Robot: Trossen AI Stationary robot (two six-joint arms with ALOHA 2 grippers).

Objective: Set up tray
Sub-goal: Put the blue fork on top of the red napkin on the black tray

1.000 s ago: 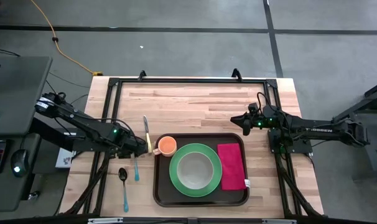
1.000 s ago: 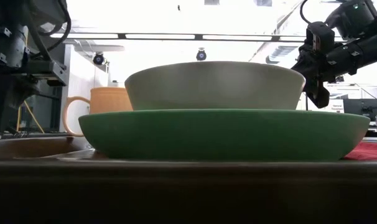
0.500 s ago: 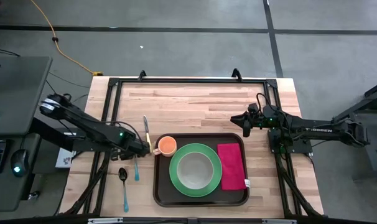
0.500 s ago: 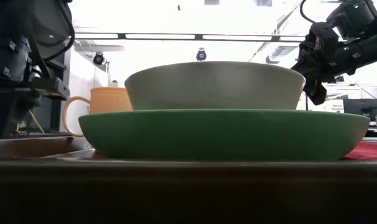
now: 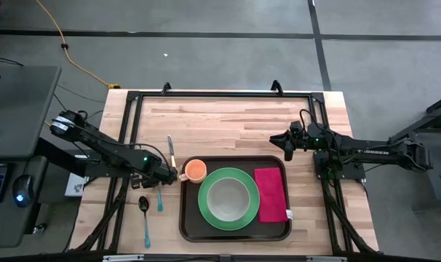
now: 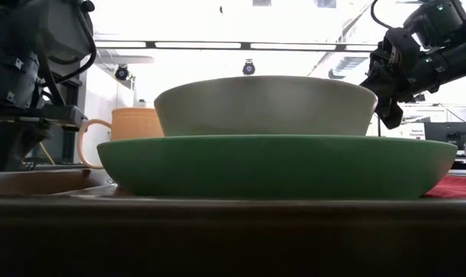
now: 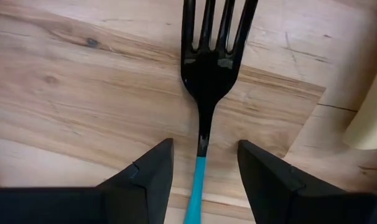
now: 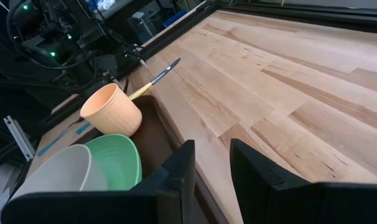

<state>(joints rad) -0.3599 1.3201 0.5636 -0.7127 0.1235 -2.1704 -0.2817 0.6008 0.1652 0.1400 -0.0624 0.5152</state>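
A fork (image 5: 159, 198) with black tines and a blue handle lies flat on the wooden table, left of the dark brown tray (image 5: 235, 237). My left gripper (image 7: 204, 149) points down over it, open, one finger on either side of the fork's neck (image 7: 204, 134) with a gap on both sides. In the high view this gripper (image 5: 164, 177) is just left of the orange cup (image 5: 195, 170). The tray holds the cup, a green plate (image 5: 203, 198) with a grey bowl (image 5: 228, 199) on it, and a magenta napkin (image 5: 271, 194). My right gripper (image 5: 286, 144) hovers open above the table beyond the tray's far right corner.
A knife (image 5: 172, 154) with a cream handle lies beside the fork, toward the far edge; its handle end (image 7: 369, 118) is close to my left fingers. A spoon (image 5: 144, 212) lies left of the fork. The black frame (image 5: 220, 93) borders the table. Bare wood stretches beyond the tray.
My left gripper has come down over the fork, staying open. My right gripper has kept its place and rolled a little about its own axis. Nothing on the table has moved.
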